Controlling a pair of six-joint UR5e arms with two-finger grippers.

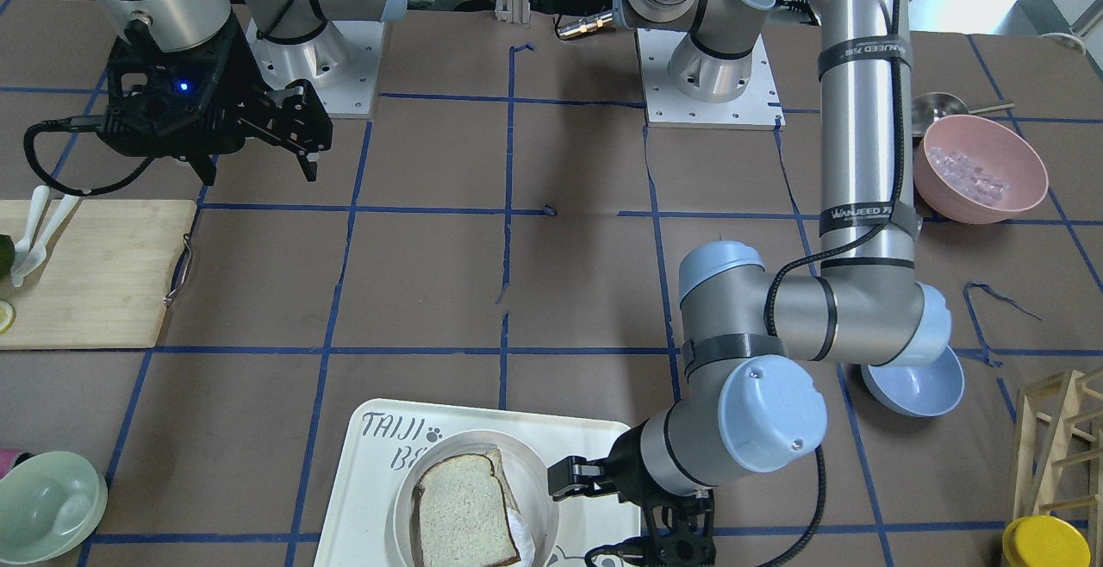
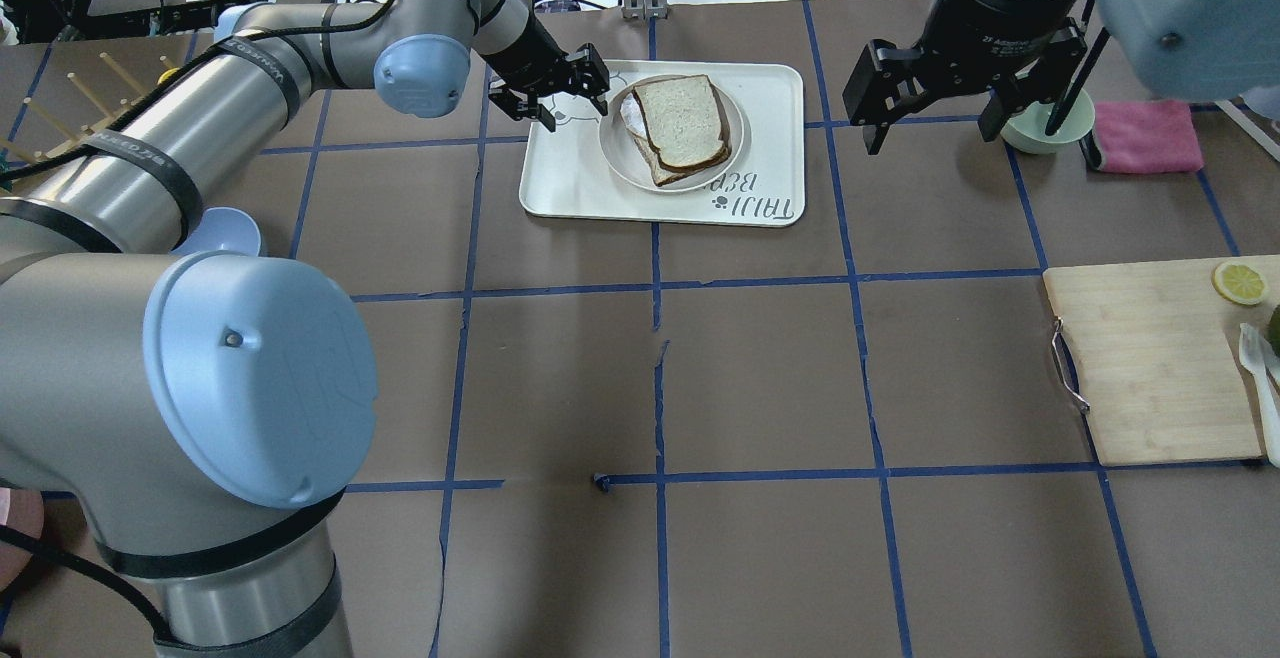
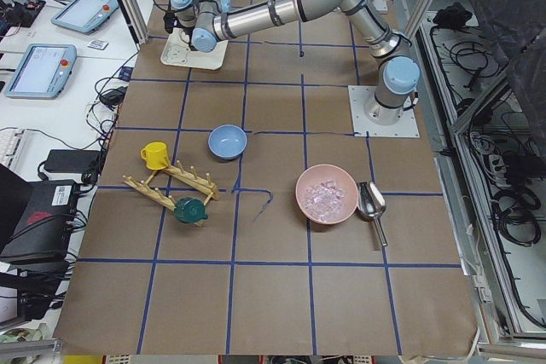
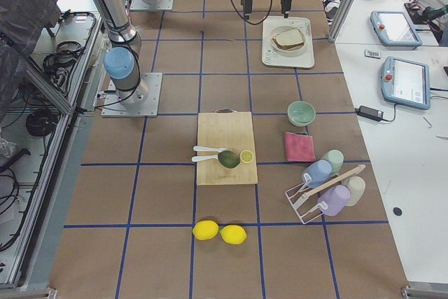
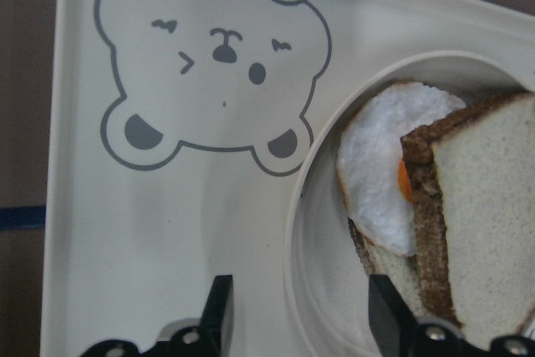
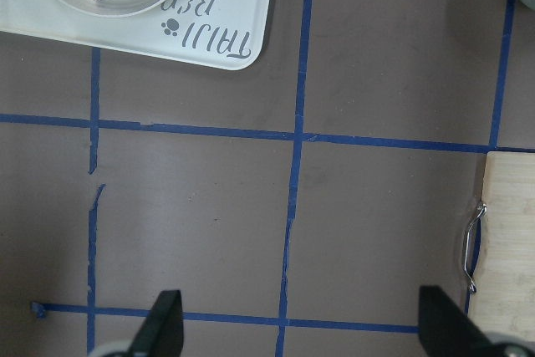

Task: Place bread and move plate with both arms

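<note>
The bread [image 2: 680,118] with a dark brown crust lies on top of a second slice and a fried egg [image 5: 376,173] in the round cream plate [image 2: 700,181]. The plate stands on the "TAIJI BEAR" tray [image 2: 770,98]. My left gripper [image 2: 577,118] is open at the plate's left side; in the left wrist view [image 5: 299,298] its jaws straddle the plate's rim [image 5: 297,232]. My right gripper [image 2: 930,133] is open and empty, above the bare table to the right of the tray. The front view shows the bread [image 1: 465,511] and the left gripper [image 1: 576,522].
A pale green bowl [image 2: 1045,128] and a pink cloth [image 2: 1145,136] lie behind my right gripper. A bamboo cutting board [image 2: 1150,368] with a lemon slice lies at the right. A blue bowl [image 2: 225,233] sits under my left arm. A pink bowl [image 1: 978,166] stands near the left base.
</note>
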